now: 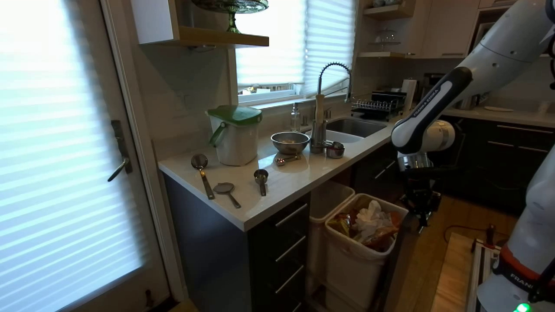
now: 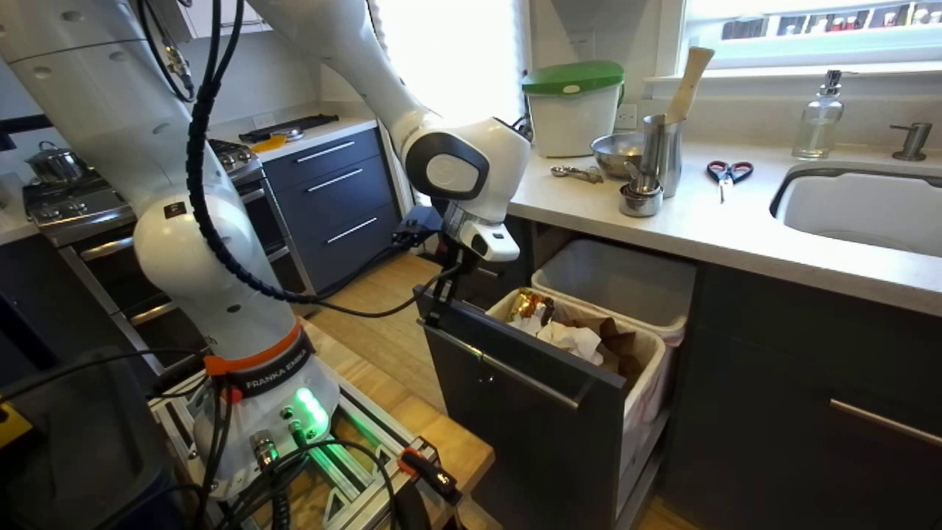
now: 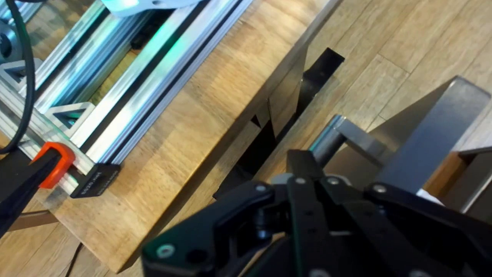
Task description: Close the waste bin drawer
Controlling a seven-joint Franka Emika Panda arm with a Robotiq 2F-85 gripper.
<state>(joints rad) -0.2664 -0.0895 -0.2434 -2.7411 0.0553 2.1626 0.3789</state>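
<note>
The waste bin drawer [image 2: 530, 434] is pulled out from under the counter. Its dark front has a metal bar handle [image 2: 515, 372]. A white bin full of trash [image 1: 353, 264] and a second bin [image 1: 331, 199] behind it stand inside. My gripper [image 2: 436, 313] points down at the drawer front's outer side, near one end of the handle. In the wrist view my gripper [image 3: 307, 165] has its fingers together. The end of the handle [image 3: 328, 138] shows just past the fingertips, beside the drawer front's top edge [image 3: 434, 130]. I cannot tell whether the fingers touch the handle.
The wooden robot stand [image 3: 192, 154] with metal rails is close to the drawer front. A clamp [image 2: 427, 471] sticks up at its corner. The white countertop [image 2: 743, 228] overhangs the drawer. A black cable [image 2: 368, 313] hangs from the arm.
</note>
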